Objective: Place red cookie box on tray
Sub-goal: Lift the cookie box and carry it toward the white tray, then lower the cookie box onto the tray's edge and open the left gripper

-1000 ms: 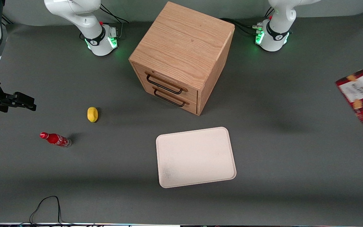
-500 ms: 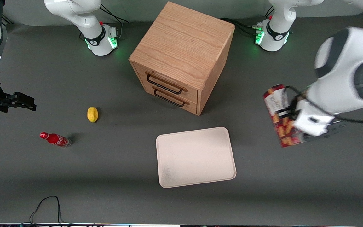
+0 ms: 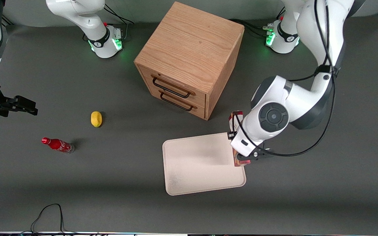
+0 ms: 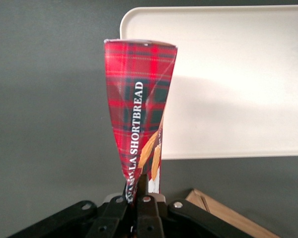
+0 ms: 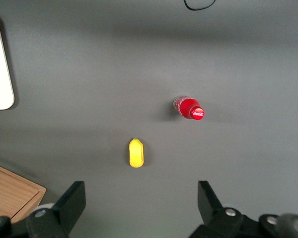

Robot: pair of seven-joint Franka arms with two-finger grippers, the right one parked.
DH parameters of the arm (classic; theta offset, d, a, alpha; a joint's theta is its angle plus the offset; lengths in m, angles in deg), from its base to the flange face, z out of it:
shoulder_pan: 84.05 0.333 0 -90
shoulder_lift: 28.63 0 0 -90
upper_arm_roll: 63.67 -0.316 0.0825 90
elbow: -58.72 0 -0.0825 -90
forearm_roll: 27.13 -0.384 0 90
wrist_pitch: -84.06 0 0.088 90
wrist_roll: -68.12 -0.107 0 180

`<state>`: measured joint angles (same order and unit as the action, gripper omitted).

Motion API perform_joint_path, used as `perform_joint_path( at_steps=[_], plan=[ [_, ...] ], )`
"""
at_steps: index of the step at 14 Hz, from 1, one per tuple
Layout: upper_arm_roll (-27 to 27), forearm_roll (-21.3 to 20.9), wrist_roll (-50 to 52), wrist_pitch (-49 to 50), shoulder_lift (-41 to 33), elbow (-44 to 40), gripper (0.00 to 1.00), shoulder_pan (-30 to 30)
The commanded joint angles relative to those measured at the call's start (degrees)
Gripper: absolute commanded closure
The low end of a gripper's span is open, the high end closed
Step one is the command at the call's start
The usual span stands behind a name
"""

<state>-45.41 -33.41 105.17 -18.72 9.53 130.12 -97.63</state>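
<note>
While the left arm's black two-finger gripper [image 4: 139,191] hangs above the tray's edge nearest the working arm's end of the table, its fingers are pinched tight on one narrow end of the flat dark-red tartan cookie box [image 4: 139,114] — the carton is squeezed almost to a crease where they hold it. In the wrist view the box stretches straight out from the fingertips, its narrow side lettered "SHORTBREAD", with tan cookie pictures showing close to the grip. In the front view only slivers of the red cookie box [image 3: 235,117] show around the white wrist. Beneath the gripper lies the large pale cream rectangular tray [image 3: 195,164] with rounded corners and a low rim; the box is clear of its surface, held in the air over that edge. Just beside the gripper, farther from the front camera, stands the oak-coloured wooden two-drawer cabinet [image 3: 189,55]. Well apart from it, toward the parked arm's end, lie a small yellow lemon-shaped object [image 3: 96,118] and a small red cola bottle [image 3: 57,144].
</note>
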Motion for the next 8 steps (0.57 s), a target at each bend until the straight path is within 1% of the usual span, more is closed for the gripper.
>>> perform_joint_path(
  at_steps=[1,3,5,8],
  plan=[
    [-0.34,-2.50,0.57,-2.16,1.74,-0.48,1.00,-0.75],
    [-0.42,-2.51,2.22,-5.84,1.92,1.72,1.00,-0.75],
    [-0.42,-3.64,3.99,-8.05,3.14,2.25,1.00,-0.83],
    [-0.51,-3.91,5.83,-11.56,5.25,2.69,1.00,-0.83]
  ],
)
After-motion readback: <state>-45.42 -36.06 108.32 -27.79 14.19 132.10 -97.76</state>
